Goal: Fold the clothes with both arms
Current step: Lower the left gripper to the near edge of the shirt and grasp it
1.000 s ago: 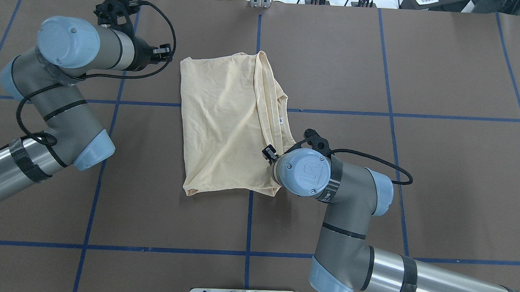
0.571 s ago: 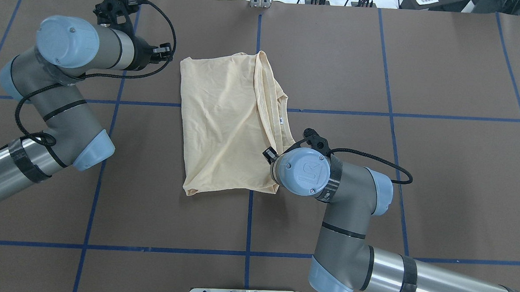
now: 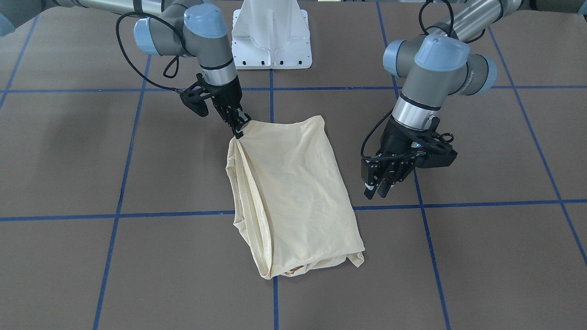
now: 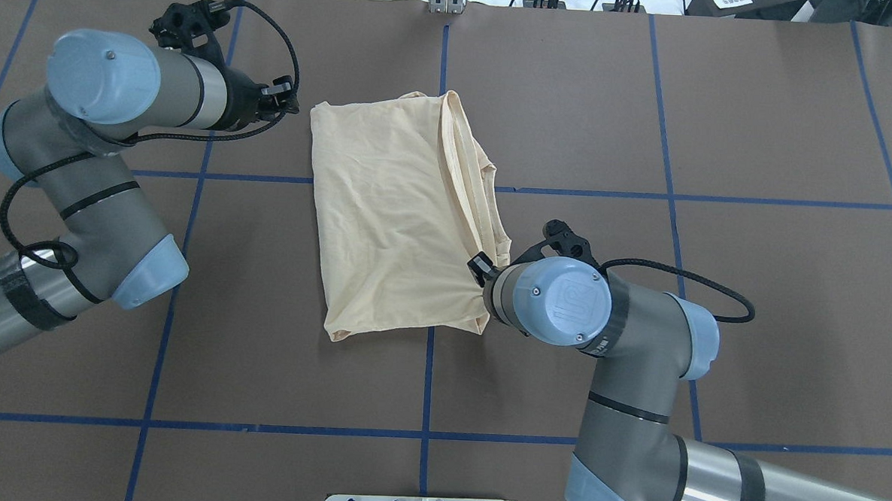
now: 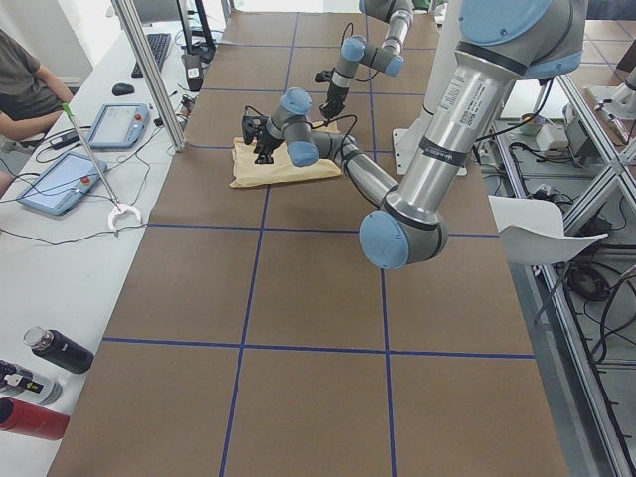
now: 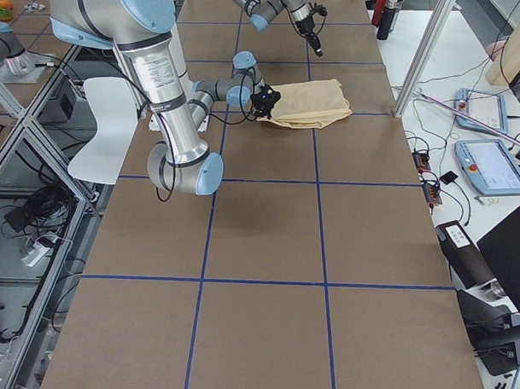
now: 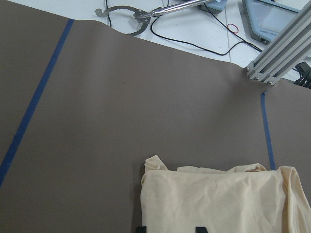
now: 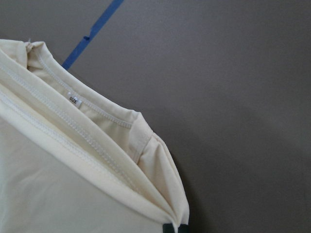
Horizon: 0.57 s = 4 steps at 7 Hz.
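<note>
The pale cream shirt [image 4: 395, 211] lies folded into a rough rectangle on the brown table, plain side up, with no print showing. My right gripper [image 3: 239, 130] is shut on the shirt's near right corner, where the layered hems bunch up [image 8: 160, 194]. In the overhead view its wrist hides most of that gripper [image 4: 481, 269]. A small white neck label [image 8: 73, 100] shows on the ribbed neckline. My left gripper [image 3: 376, 192] hangs open well above the table beside the shirt's far left corner [image 7: 155, 167], holding nothing.
The white pedestal base [image 3: 271, 36] stands at the table's near edge. An aluminium post [image 7: 277, 53] rises at the far edge. Beyond it is a white desk with cables and tablets [image 5: 60, 179], and a person [image 5: 25, 89] sits there. Blue tape lines [image 4: 429, 378] cross the table.
My right gripper has closed on the shirt's near right corner and risen a little. The left arm's elbow has shifted slightly left, and its gripper stays by the far left corner.
</note>
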### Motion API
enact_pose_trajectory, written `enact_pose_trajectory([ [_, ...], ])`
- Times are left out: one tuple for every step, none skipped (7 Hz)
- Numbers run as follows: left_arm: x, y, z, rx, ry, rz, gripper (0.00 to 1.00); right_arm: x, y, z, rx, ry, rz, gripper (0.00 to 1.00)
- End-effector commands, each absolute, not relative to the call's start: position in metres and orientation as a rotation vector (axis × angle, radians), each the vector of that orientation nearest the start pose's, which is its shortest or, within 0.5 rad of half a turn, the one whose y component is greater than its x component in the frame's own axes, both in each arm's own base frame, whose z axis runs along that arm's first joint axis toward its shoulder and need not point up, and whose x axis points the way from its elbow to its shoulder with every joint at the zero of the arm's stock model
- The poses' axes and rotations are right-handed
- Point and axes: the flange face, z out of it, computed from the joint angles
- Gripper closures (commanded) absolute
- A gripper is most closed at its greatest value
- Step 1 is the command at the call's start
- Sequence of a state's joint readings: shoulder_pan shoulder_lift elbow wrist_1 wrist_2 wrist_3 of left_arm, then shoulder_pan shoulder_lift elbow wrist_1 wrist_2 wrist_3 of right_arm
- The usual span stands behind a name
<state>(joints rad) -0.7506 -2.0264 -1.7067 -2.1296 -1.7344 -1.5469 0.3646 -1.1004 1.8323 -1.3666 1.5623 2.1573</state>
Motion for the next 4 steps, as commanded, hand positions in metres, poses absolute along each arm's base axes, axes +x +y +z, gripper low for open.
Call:
enact_pose_trajectory([
  [0.406,-0.451,0.249,0.065,1.274,-0.779,0.53,-0.521,-0.315,0.248,-0.148,-0.972,0.891,1.00],
  [0.443,-0.408,0.250,0.011,1.284,-0.857,0.52,-0.521,-0.298,0.242,-0.171,-0.956,0.893,1.00],
  [0.469,-0.363,0.281,-0.012,1.234,-0.863,0.52,-0.517,-0.293,0.247,-0.172,-0.938,0.897,1.00],
  [0.489,-0.330,0.300,-0.003,1.200,-0.850,0.51,-0.515,-0.292,0.255,-0.168,-0.924,0.899,1.00],
])
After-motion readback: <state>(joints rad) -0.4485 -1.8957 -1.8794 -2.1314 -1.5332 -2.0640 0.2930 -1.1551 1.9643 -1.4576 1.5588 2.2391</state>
